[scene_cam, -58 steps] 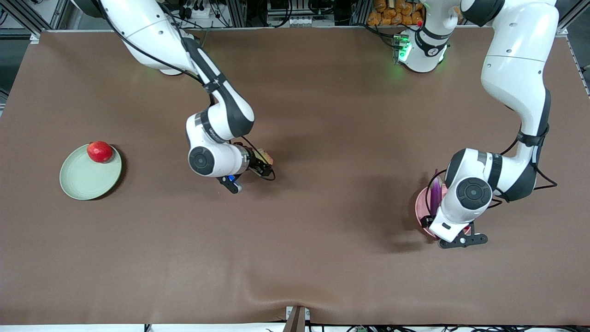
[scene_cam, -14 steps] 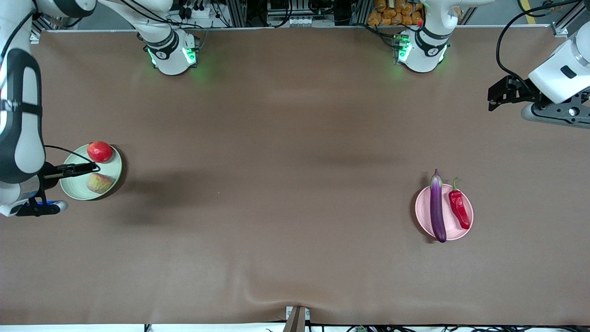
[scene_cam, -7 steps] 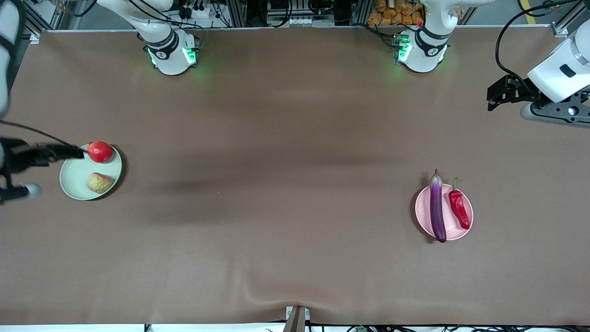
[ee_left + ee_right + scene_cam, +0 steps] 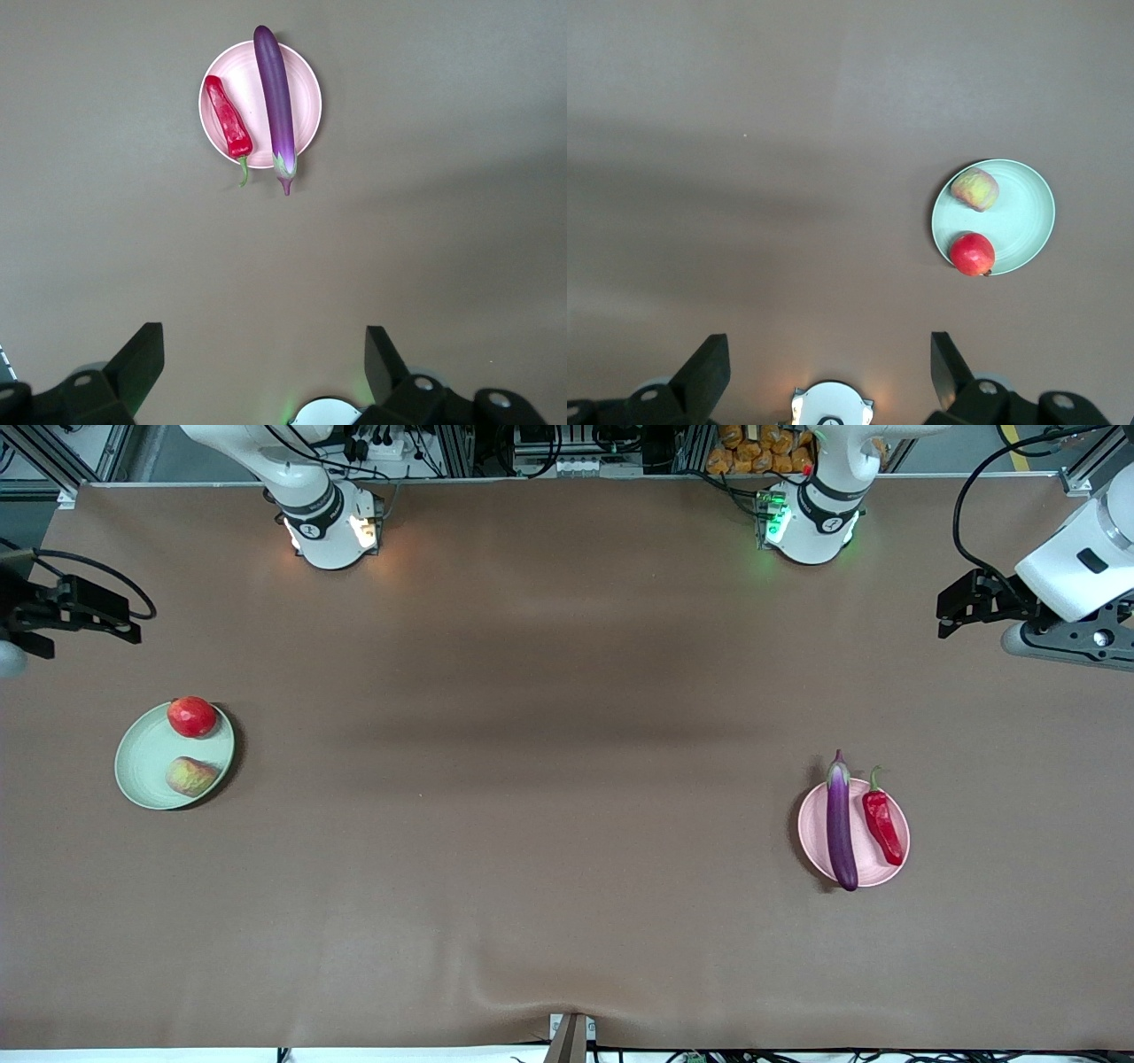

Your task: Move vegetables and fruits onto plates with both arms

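Black end effector fingers (image 4: 137,363) spread on both wrists; front view blurs them

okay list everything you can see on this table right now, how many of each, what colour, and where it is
green plate: one, pale mint, toward the right arm's end of the table
pomegranate: one, red, on the green plate
yellow-green fruit: one, pink blush, on the green plate, nearer the front camera than the pomegranate
pink plate: one, pale pink, toward the left arm's end
eggplant: one, purple, across the pink plate, both ends overhanging its rim
chili: one, red with green stem, on the pink plate beside the eggplant
table: one, brown
right gripper: one, black, open, empty, raised at its end of the table
left gripper: one, black, open, empty, raised at its end
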Robot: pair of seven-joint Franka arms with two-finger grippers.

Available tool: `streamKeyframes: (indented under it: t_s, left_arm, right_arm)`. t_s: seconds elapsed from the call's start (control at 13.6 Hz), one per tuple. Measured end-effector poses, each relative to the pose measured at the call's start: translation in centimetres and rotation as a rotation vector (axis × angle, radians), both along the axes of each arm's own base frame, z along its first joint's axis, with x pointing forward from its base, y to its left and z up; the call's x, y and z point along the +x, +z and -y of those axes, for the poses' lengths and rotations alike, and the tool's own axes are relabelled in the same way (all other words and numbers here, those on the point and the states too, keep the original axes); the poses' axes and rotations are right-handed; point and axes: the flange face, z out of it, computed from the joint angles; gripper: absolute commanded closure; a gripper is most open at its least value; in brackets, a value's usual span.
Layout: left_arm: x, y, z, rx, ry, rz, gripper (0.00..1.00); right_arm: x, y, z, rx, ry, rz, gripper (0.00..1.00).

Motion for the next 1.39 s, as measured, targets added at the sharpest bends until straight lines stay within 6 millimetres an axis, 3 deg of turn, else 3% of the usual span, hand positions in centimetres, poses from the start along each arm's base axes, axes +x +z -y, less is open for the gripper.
streamKeyframes:
  t_s: [0.22, 0.51, 1.39]
  left_arm:
    - [0.0, 0.0, 0.0, 0.000, 0.000, 0.000, 0.00]
    - [0.0, -0.1, 0.0, 0.000, 0.000, -0.001, 0.00]
    - [0.1, -0.1, -0.1, 0.000, 0.001, -0.002, 0.00]
  right_arm:
    - [-2.1, -0.7, 2.2, 0.000, -0.042, 0.027, 0.00]
    - [-4.7, -1.0, 2.5, 0.002, -0.049, 0.031, 0.00]
    - [-4.7, -1.3, 1.7, 0.015, -0.035, 0.038, 0.00]
